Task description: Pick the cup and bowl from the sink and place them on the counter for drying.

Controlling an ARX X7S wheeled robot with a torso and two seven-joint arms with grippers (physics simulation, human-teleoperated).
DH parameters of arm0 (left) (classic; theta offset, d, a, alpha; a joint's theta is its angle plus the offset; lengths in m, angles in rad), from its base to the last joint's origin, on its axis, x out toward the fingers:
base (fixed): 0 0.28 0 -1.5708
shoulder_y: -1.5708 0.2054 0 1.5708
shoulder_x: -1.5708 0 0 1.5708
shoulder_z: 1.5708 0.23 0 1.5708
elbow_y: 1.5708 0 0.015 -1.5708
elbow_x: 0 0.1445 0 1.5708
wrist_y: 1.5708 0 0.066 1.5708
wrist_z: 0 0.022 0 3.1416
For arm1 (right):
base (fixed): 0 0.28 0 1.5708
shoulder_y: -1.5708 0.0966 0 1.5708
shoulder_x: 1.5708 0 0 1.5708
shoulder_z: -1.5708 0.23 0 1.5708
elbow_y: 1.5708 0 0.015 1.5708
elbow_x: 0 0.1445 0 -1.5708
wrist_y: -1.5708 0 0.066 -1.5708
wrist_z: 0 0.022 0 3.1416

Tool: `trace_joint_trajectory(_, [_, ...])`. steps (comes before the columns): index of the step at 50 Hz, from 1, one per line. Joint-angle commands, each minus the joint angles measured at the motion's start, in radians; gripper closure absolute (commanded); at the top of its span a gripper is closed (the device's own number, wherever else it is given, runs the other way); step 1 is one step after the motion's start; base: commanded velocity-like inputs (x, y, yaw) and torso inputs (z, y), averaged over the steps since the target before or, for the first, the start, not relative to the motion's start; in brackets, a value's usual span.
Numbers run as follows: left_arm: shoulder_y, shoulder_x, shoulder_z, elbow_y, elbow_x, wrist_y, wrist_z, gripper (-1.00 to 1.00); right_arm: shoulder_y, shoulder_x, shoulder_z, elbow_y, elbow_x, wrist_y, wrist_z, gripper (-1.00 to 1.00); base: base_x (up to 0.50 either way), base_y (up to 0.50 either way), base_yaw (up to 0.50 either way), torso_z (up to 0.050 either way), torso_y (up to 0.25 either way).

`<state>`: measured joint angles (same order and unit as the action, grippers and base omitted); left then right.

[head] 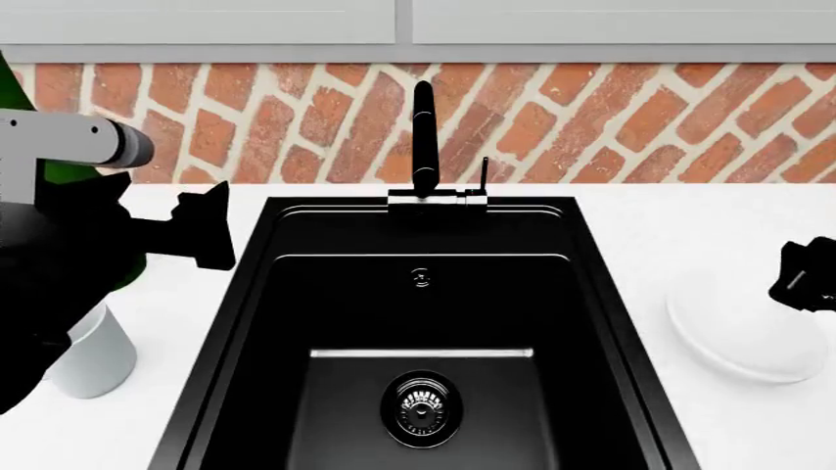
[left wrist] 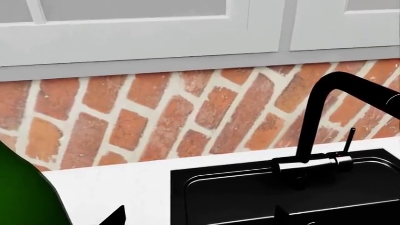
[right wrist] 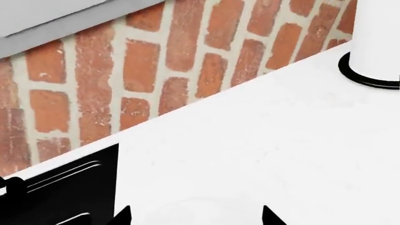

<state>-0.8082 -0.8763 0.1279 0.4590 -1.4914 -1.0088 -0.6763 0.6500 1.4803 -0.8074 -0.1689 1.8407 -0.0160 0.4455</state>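
Note:
The black sink [head: 418,294] is in the middle of the head view, and nothing lies in its basin but the drain [head: 421,403]. The white cup [head: 92,354] stands on the white counter [head: 679,235] left of the sink, partly hidden by my left arm. The white bowl [head: 738,333] rests on the counter right of the sink. My left gripper [head: 209,227] is open and empty above the sink's left rim; its tips show in the left wrist view [left wrist: 198,218]. My right gripper [head: 808,276] is open and empty just above the bowl, whose faint rim [right wrist: 194,208] shows between its tips.
A tall black faucet [head: 424,137] stands behind the sink and also shows in the left wrist view [left wrist: 325,112]. A green bottle [left wrist: 25,197] stands at the far left by the brick wall [head: 627,117]. A white object with a black base [right wrist: 375,51] stands on the counter far right.

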Motion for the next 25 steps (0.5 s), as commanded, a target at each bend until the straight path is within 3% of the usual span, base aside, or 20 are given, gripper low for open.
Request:
trace_joint_trajectory(1, [0.016,0.011,-0.007,-0.003,0.005,0.016,0.014,-1.0,0.022,0.067,0.018,-0.177,-0.069,0.022,0.052,-1.0,0.0,0.0,0.0,0.0,0.0])
trace_joint_trajectory(11, [0.01,0.014,-0.002,-0.01,0.002,0.016,0.012,-1.0,0.088,0.09,0.09,-0.307,-0.053,0.151,0.126,-1.0,0.0,0.0,0.0,0.0,0.0])
trace_joint_trajectory(12, [0.01,0.015,-0.004,-0.01,-0.002,0.017,0.009,-1.0,0.106,0.067,0.105,-0.275,-0.059,0.197,0.106,-1.0,0.0,0.0,0.0,0.0,0.0])
trace_joint_trajectory(15, [0.014,0.014,0.0,-0.005,0.008,0.017,0.019,-1.0,0.328,-0.207,0.097,-0.032,-0.189,0.483,0.067,-1.0,0.0,0.0,0.0,0.0,0.0])
trace_joint_trajectory(18, [0.0,0.021,0.006,-0.012,0.006,0.016,0.017,-1.0,0.421,-0.313,0.068,0.065,-0.255,0.567,0.032,-1.0,0.0,0.0,0.0,0.0,0.0])
trace_joint_trajectory(25, [0.001,0.016,0.005,-0.013,0.003,0.016,0.02,-1.0,0.515,-0.433,0.028,0.156,-0.301,0.651,0.003,-1.0,0.0,0.0,0.0,0.0,0.0])
